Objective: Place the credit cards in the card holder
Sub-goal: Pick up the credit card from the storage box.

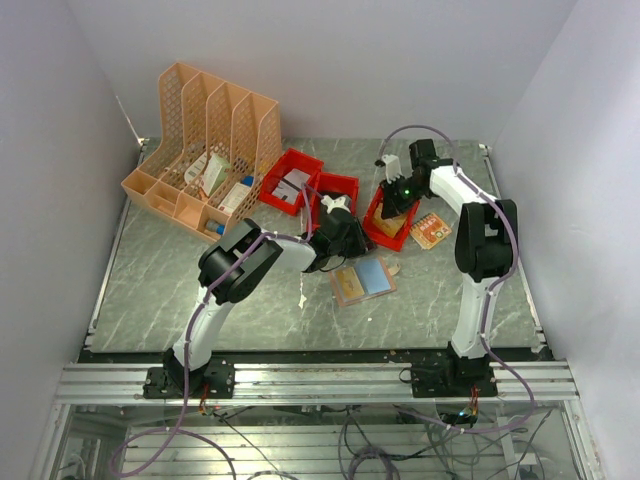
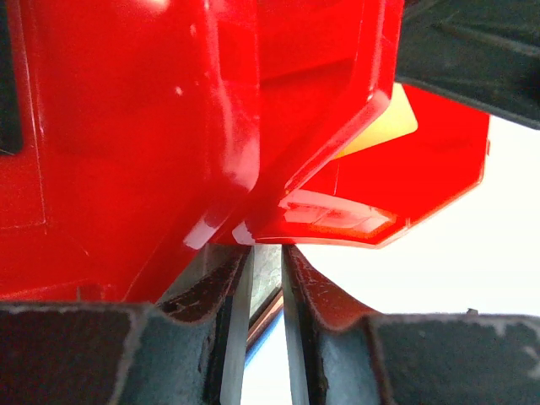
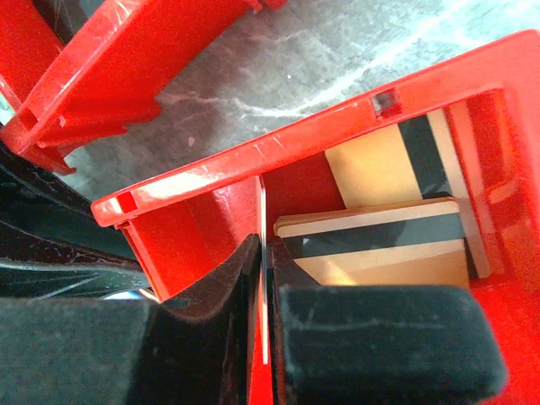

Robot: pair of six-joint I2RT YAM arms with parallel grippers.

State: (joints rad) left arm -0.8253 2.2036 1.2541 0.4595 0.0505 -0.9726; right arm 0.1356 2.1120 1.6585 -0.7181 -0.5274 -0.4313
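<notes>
The card holder [image 1: 363,280] lies opened flat on the table at mid-front, salmon with a blue panel. My right gripper [image 1: 395,205] [image 3: 264,249] reaches down into a red bin [image 1: 385,232] [image 3: 295,143] and is shut on a thin credit card, seen edge-on as a white line between its fingers. More credit cards [image 3: 380,253], beige with black stripes, lie flat in that bin. My left gripper [image 1: 355,240] [image 2: 267,253] hovers just behind the card holder, its tips at a red bin's edge. Its jaws stand slightly apart and table and a thin brown and blue edge show through the gap.
An orange lattice file rack [image 1: 200,140] stands at the back left. Two more red bins [image 1: 292,178] [image 1: 340,190] sit between it and the right arm. An orange patterned card [image 1: 430,231] lies on the table right of the bin. A yellow card [image 2: 388,126] shows inside a bin.
</notes>
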